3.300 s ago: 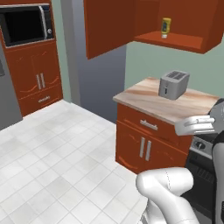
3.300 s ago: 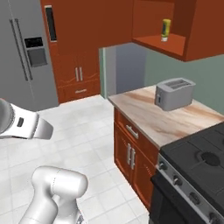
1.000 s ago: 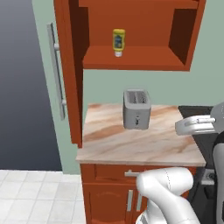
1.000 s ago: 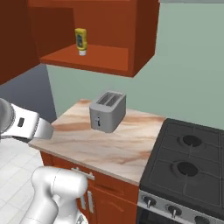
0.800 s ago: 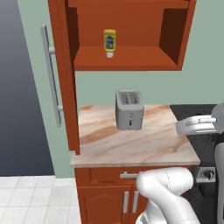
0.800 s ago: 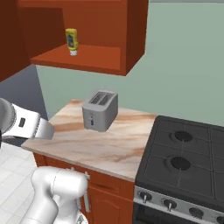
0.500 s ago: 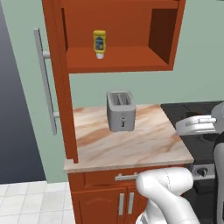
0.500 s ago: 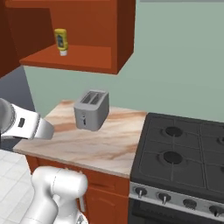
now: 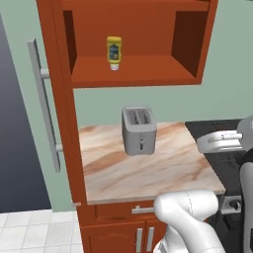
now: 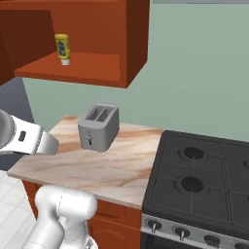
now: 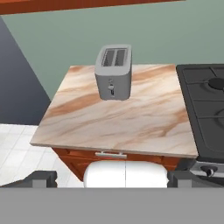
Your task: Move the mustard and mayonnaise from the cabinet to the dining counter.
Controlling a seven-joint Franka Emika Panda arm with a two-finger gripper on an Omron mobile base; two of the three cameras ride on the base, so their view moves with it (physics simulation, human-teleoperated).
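Cabinet (image 9: 64, 99) door open at 9 o'clock, grey bar handle (image 9: 45, 106) on it. Mustard (image 9: 114, 52) upright on the lower shelf, toward 11 o'clock, standing alone. Toaster (image 9: 139, 129) on the marble worktop (image 9: 148, 170) directly below. Stove (image 10: 204, 180) at 3 o'clock. Jaws spread wide, tips (image 11: 43, 177) apart, pinching nothing.

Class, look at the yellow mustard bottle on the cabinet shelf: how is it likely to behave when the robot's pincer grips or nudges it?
The mustard stands cap-down on a narrow white tip, so a nudge would probably topple it. Its body looks taller than wide, which adds to that risk. It seems a small plastic squeeze bottle, likely light and slightly yielding, so a gentle grip around the yellow body should do. It sits alone on the cabinet shelf.
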